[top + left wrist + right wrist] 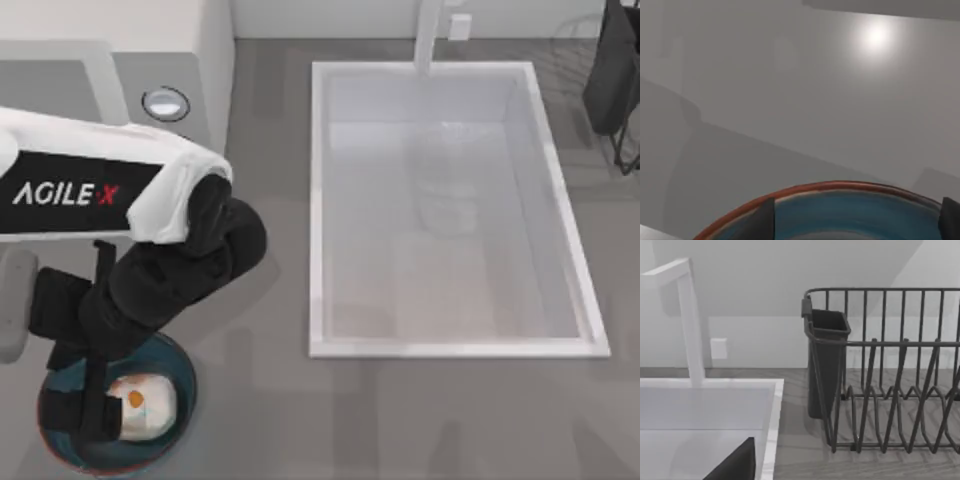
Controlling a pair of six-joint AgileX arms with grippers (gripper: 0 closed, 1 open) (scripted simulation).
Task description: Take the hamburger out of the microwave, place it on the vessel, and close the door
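Black-and-white AgileX left arm (110, 200) is seen nearest the overhead camera, reaching down over the table's near-left corner. Large white boxy microwave (150, 60) sits at the far left; its white-framed door is not made out clearly, so whether it stands open cannot be told. White rectangular sink (320, 200) lies at centre-right, dark wire dish rack (890, 375) at far right.

Round shallow teal-blue bowl with reddish-brown rim (185, 375) sits under the left gripper (110, 405). Small rounded whitish-tan hamburger with orange spot (145, 405) rests inside the bowl, beside the dark fingers (765, 222), which are seen spread apart over the bowl in the left wrist view.

Risks judged: on lifting away, a finger could catch the hamburger or bowl rim and tip it; the door step appears outstanding. Right gripper (735, 465) is parked near the sink; finger state cannot be told.
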